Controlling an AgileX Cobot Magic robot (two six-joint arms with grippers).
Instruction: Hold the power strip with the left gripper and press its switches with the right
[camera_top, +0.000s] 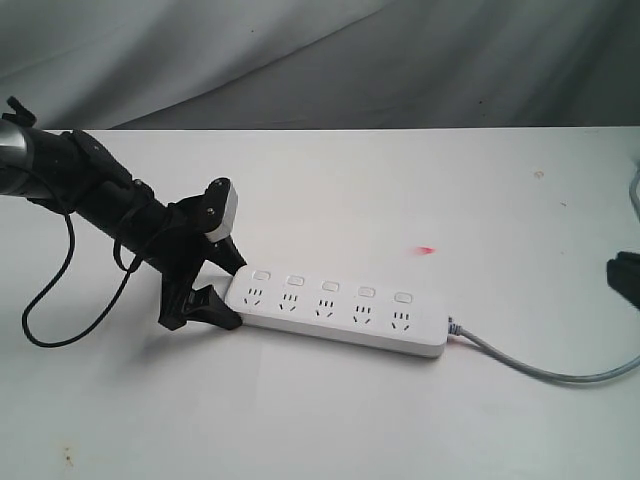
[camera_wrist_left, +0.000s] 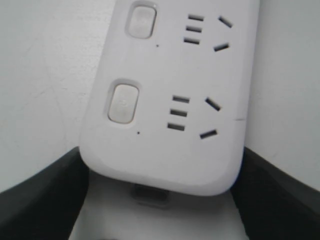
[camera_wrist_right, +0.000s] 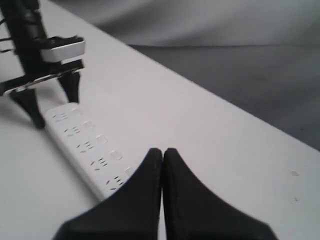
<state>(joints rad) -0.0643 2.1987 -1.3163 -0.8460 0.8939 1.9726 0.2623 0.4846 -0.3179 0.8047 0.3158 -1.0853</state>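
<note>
The black right gripper (camera_wrist_right: 162, 152), its jaws pressed together into a single blunt point, fills the foreground of its own wrist view. It is held clear of the long flat white plastic power strip (camera_top: 335, 310), out beyond the strip's cord end. Closed this way, the jaws look set to serve as one fingertip for pushing buttons, not for grasping. At the end farthest from those jaws, the black left gripper (camera_top: 220, 285) straddles the strip's rounded end. One jaw lies against each long side, clamping the strip flat on the white tabletop (camera_top: 400, 180). That hold is probably meant to keep the strip from sliding or tipping under a push. The five small white square switches (camera_top: 328, 286) run in a row away from the left jaws, one beside each outlet. All face up and none is covered, and the first sits just ahead of the left jaws. The grey cord (camera_top: 540, 368) trails off the opposite end of the strip, toward the right jaws' side of the tabletop. Nothing is touching a switch, so the pressing appears not yet begun. The right arm would first have to reach in over the row.
</note>
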